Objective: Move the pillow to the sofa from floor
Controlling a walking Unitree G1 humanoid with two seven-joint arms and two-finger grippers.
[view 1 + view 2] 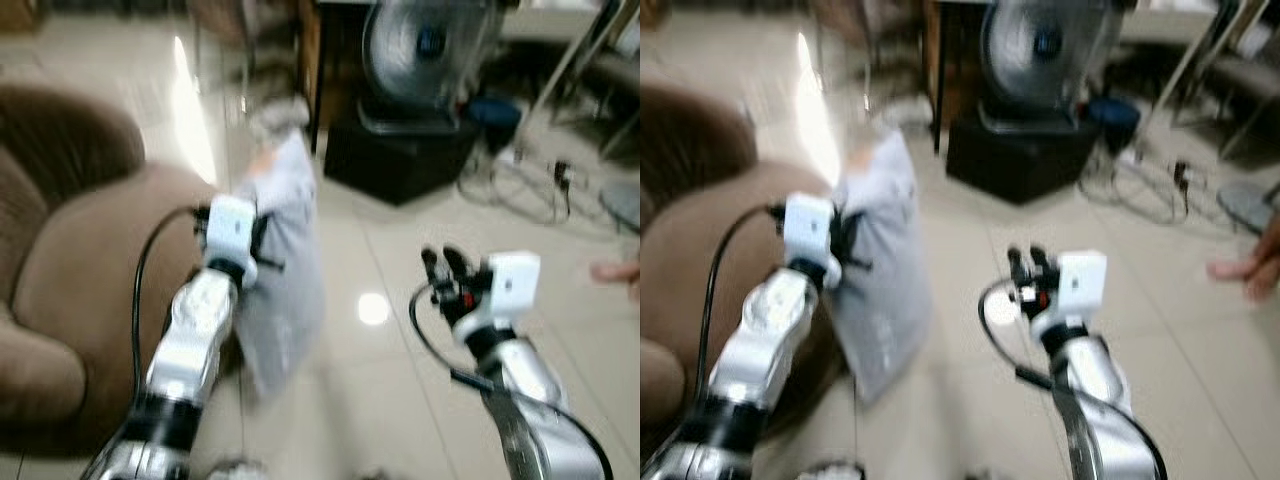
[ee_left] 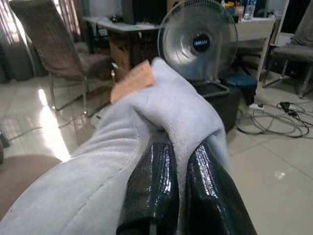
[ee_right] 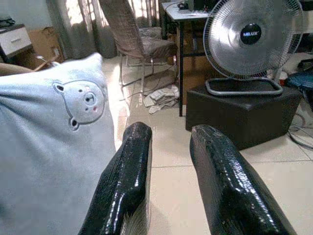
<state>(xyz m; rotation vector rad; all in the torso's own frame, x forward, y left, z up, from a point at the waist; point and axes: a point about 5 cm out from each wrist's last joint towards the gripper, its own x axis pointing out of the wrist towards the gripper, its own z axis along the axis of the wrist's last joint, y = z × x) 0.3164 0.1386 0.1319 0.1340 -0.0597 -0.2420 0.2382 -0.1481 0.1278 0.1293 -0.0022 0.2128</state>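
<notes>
A light grey pillow (image 1: 285,260) with a small bear face (image 3: 83,103) hangs upright beside the brown sofa (image 1: 80,270), its lower corner well above the tiled floor. My left gripper (image 1: 258,240) is shut on the pillow's upper edge; in the left wrist view the two black fingers (image 2: 156,176) pinch the grey fabric next to an orange tag (image 2: 132,81). To the right of the pillow my right gripper (image 1: 445,268) is held up over the floor, open, with nothing between its fingers (image 3: 127,166).
A standing fan (image 1: 425,50) on a black box (image 1: 395,155) is straight ahead. Cables (image 1: 540,185) lie on the tiles at the right. A person's hand (image 1: 618,272) shows at the right edge. A chair (image 3: 134,36) and a desk stand behind.
</notes>
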